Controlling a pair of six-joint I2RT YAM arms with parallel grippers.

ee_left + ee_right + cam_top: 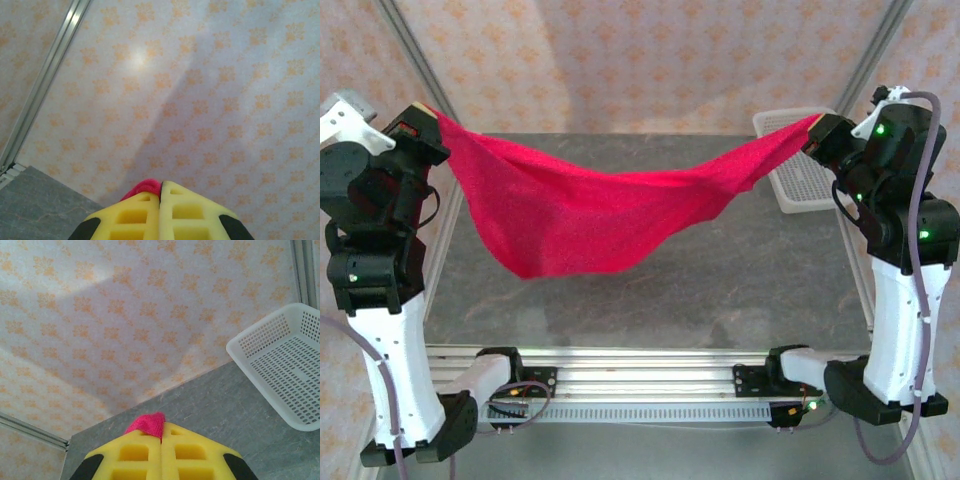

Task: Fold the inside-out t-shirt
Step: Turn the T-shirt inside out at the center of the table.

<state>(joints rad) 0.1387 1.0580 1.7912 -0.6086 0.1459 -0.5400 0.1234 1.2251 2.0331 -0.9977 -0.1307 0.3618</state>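
Sagging t-shirt (570,220) spans the table (720,290); left fingers (135,214), right fingers (137,452) pinch its ends.

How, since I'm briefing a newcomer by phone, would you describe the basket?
Look at the grey table, then its far right corner. The basket sits there: white perforated plastic, unlike the red t-shirt hanging mid-air.
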